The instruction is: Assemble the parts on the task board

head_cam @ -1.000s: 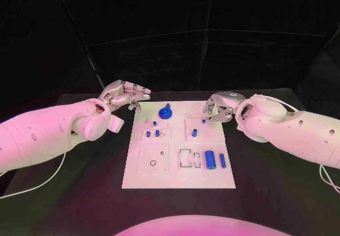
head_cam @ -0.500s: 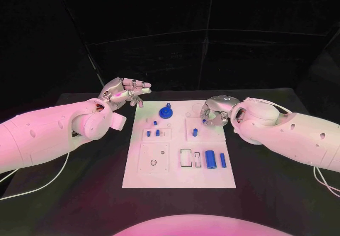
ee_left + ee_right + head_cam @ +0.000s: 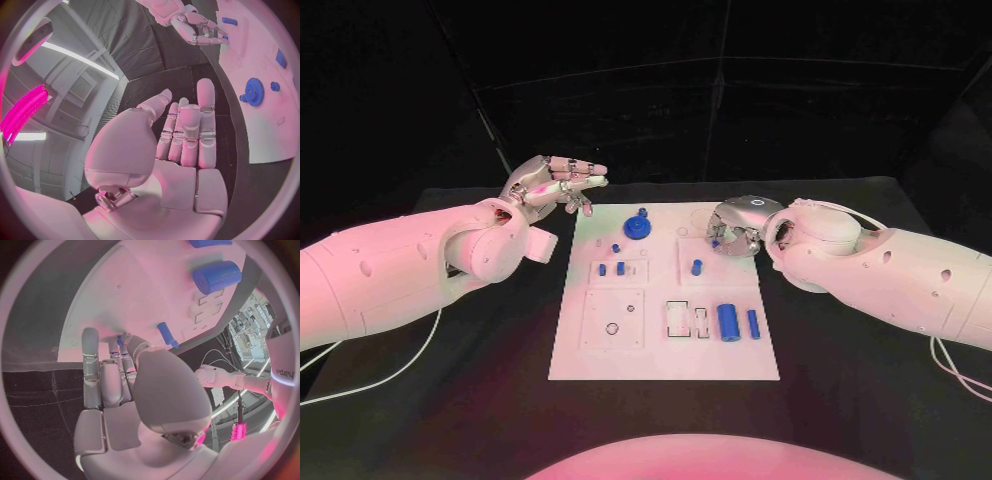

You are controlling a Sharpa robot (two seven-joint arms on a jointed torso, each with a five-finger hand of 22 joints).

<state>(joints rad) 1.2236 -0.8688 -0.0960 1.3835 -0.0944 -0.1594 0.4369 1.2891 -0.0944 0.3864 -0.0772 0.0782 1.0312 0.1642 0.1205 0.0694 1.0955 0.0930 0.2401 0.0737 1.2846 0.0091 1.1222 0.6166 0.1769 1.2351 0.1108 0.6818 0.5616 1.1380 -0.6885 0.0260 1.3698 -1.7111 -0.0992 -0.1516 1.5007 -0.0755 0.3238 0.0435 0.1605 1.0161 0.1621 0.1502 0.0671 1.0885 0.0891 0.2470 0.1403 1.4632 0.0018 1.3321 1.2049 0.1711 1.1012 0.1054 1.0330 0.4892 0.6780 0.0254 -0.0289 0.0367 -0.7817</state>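
Note:
The white task board [image 3: 661,355] lies mid-table. On it are a blue gear [image 3: 636,229], small blue pegs [image 3: 602,270], an upright peg [image 3: 697,267], a large blue cylinder [image 3: 727,322] and a thinner one [image 3: 751,324]. My right hand [image 3: 737,232] hovers low over the board's far right part, thumb and fingers closed around a tiny blue peg [image 3: 120,340]; whether the peg stands in the board I cannot tell. My left hand [image 3: 553,185] is raised beyond the board's far left corner, fingers straight, holding nothing. The left wrist view shows the gear [image 3: 254,91] and my right hand [image 3: 197,27].
Open rectangular slots [image 3: 678,318] lie beside the cylinders, and a square plate with holes [image 3: 613,322] fills the board's near left. Thin white cables trail over the black table at the left [image 3: 387,370] and right [image 3: 956,370].
My right hand has turned and shifted a little left, settling closer over the tiny peg. My left hand has risen slightly and its fingers have stayed straight.

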